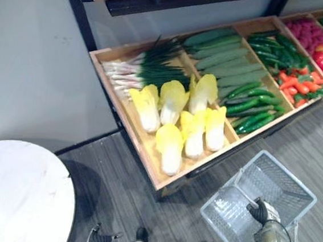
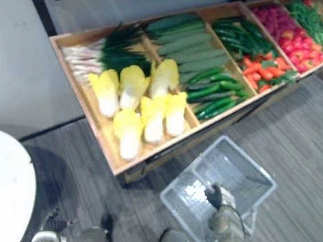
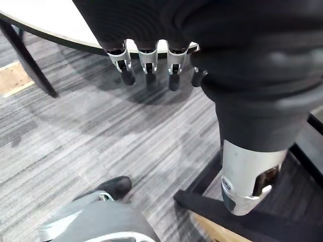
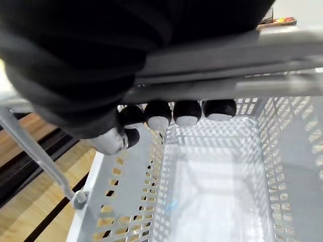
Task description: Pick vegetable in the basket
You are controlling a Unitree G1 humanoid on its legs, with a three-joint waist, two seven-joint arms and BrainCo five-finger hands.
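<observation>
A long wooden bench is standing tilted against the grey wall, its top split by slats into side-by-side compartments. A round white table is sitting to the robot's left on the grey striped carpet. A pale mesh basket is hanging above the carpet just in front of the bench, nearest the compartment of cucumbers. The vegetables are all lying in the bench. Yellow-and-white cabbages are filling the front of the leftmost compartment, with green onions lying behind them. Next along, long pale green gourds are resting behind short dark cucumbers. Further right, dark green peppers are sitting behind orange-red carrots. The right hand is gripping the basket from above, its fingers curling tightly round the grey handle bar. The left hand is hanging low beside the table with its fingers loose and nearly straight, holding nothing.
</observation>
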